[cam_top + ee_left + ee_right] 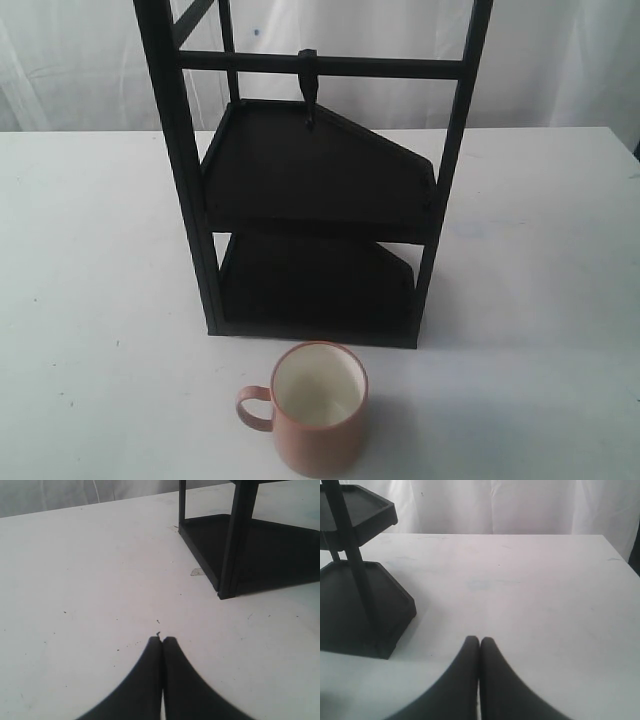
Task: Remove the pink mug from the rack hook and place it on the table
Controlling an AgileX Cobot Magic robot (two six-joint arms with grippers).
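You're looking at a staged test setup, more lab than home. A broad matte white table [90, 250], faintly specked, fills your view. A white draped curtain [560, 60] closes it off at twelve o'clock. Two props stand on it: a black metal rack [190, 200] in the middle and a pink mug [320, 410], upright, at the rack's six o'clock.
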